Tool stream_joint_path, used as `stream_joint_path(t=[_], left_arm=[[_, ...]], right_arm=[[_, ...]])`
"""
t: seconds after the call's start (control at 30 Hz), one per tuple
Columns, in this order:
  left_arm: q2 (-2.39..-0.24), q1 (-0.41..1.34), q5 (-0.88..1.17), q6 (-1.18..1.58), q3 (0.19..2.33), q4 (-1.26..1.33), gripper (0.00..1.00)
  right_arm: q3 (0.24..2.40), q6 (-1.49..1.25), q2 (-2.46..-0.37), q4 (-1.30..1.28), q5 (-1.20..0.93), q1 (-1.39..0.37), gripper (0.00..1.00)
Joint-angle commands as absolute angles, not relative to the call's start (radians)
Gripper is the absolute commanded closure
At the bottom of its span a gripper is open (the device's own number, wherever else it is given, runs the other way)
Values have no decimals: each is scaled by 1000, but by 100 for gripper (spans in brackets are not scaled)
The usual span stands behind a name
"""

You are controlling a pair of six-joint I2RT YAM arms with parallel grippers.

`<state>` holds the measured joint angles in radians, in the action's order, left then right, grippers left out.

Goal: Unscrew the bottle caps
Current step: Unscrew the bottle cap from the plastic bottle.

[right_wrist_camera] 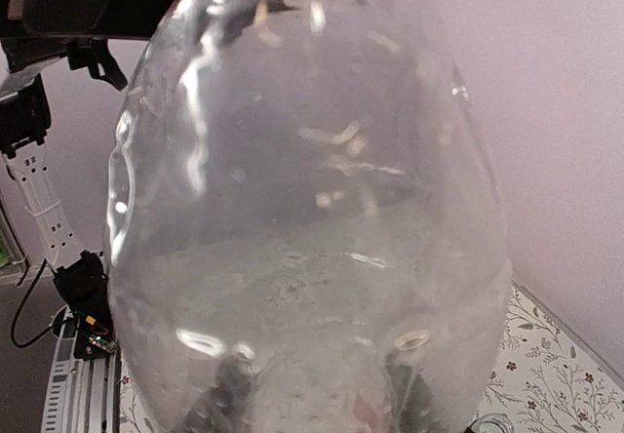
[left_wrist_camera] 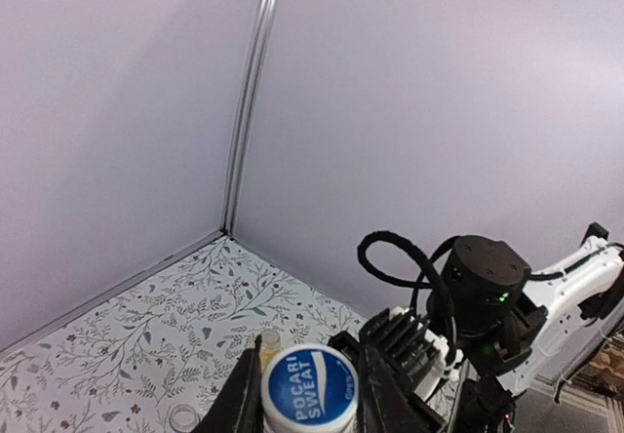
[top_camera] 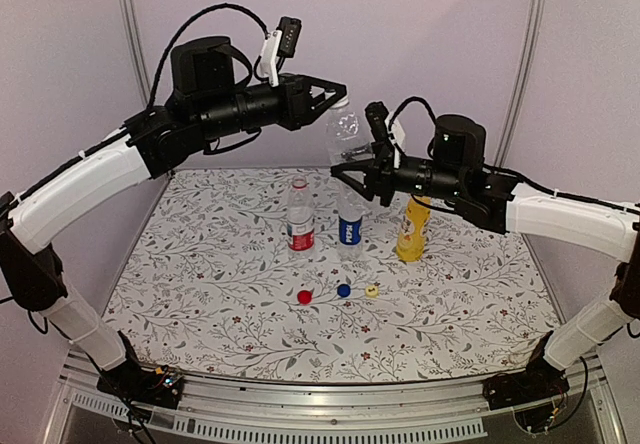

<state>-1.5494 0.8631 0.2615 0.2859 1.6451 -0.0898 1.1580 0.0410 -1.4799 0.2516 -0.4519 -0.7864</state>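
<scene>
Grip check: I see right gripper [top_camera: 346,169] clamped round clear bottle [top_camera: 343,126] mid-air, left gripper [top_camera: 339,93] clenched on its cap [left_wrist_camera: 310,390] just above.

table: floral-print cloth [top_camera: 200,294] | walls: pale lilac [top_camera: 60,44] | corner: metal pole [top_camera: 123,4] | near edge: aluminium rail [top_camera: 330,401]

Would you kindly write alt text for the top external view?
Two arms hold a clear bottle aloft: left end effector on its cap, right end effector around its body. A red-label bottle, a blue-label bottle and a yellow bottle stand open on the floral table, caps in front.
</scene>
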Motion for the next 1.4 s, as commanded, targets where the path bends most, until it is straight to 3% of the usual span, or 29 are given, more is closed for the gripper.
stream_joint_path(t=[0.0, 0.17, 0.4, 0.6, 0.9, 1.17, 1.37], left_arm=[[-1619, 947, 40, 337, 1734, -260, 81], [-1618, 947, 43, 313, 1744, -253, 67], [-1554, 898, 159, 273, 1672, -185, 25], [-1471, 821, 314, 258, 1582, -116, 10], [-1399, 744, 532, 202, 1496, -64, 6], [-1399, 706, 862, 172, 1425, 81, 16], [-1427, 706, 956, 182, 1408, 158, 22]], right_arm=[[1181, 71, -1499, 164, -193, -848, 60], [1155, 80, -1476, 182, -243, -850, 59], [1132, 77, -1450, 197, -371, -837, 59], [1112, 59, -1440, 213, -469, -811, 60], [1110, 64, -1431, 222, -583, -804, 60], [1132, 66, -1447, 235, -775, -804, 59], [1147, 57, -1468, 247, -868, -804, 59]])
